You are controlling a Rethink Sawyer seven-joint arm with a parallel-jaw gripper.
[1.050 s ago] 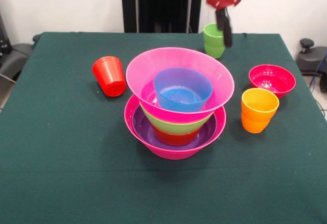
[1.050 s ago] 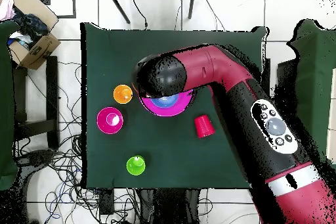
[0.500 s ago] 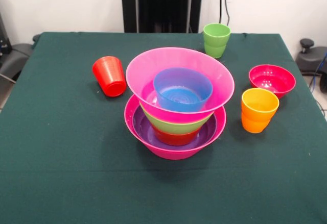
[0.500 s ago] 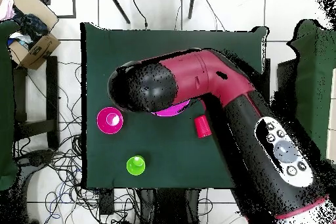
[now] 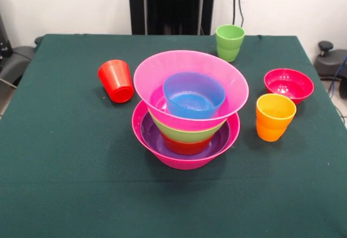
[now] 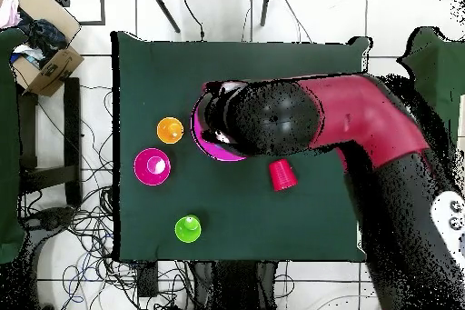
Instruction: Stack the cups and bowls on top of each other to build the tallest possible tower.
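The tower (image 5: 187, 110) stands mid-table: a hot-pink base bowl (image 5: 184, 161) holds purple, orange-red and lime green bowls. A second pink bowl (image 5: 157, 75) sits tilted on them with a blue bowl (image 5: 193, 94) inside. The red cup (image 5: 116, 81) is left of the tower. The green cup (image 5: 229, 42) is behind it to the right. The orange cup (image 5: 275, 117) and the crimson bowl (image 5: 288, 85) are on its right. In the overhead view the arm (image 6: 281, 129) hangs over the tower (image 6: 211, 147) and covers most of it. The gripper shows only in the overhead view.
The dark green cloth (image 5: 65, 156) covers the table. From above, the orange cup (image 6: 170, 130), crimson bowl (image 6: 152, 166), green cup (image 6: 188, 228) and red cup (image 6: 282, 175) are spread round the tower. A cardboard box (image 6: 45, 52) sits off the table.
A second ago the gripper hung at the front view's top by the green cup; it has since left that view. From above, the arm swung off the orange cup. Cups and bowls unmoved.
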